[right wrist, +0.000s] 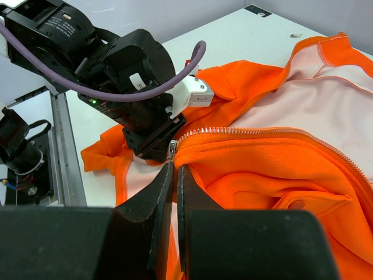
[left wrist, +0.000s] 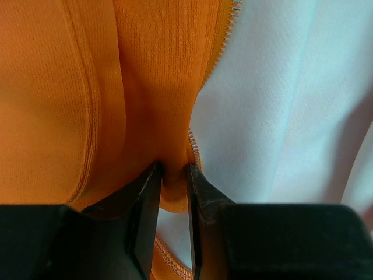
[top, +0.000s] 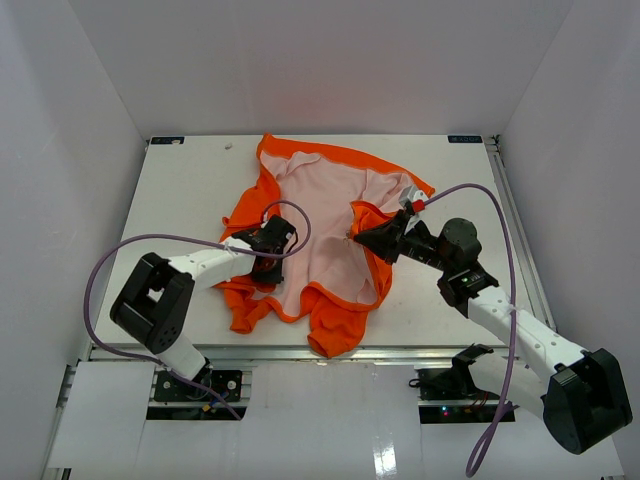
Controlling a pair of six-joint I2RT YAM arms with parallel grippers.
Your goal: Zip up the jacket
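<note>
The jacket (top: pixel 325 215) is lying open in the middle of the desk (top: pixel 190 180), pale lining facing up and orange edges bunching around it. The lower hem is crumpling toward the near edge, and the sleeves are folding under, so their shape is hard to make out. In the left wrist view only a close patch of orange cloth and pale lining is showing, with a short run of zipper teeth (left wrist: pixel 195 153) disappearing behind the fingertips. A small metal piece (right wrist: pixel 173 147) is sitting at the end of the other zipper row, but whether it is the pull is too small to tell.

The left arm is reaching in low from the left side, and the left fingers (left wrist: pixel 152 181) are pinching a fold of orange cloth right beside the teeth. The right arm is stretching in from the right, bending at the elbow. The right fingers (right wrist: pixel 164 181) are shut on the corner of the orange front edge just below the metal piece. The left fingers are pointing down at the cloth, and the right fingers are pointing left across the lining.
</note>
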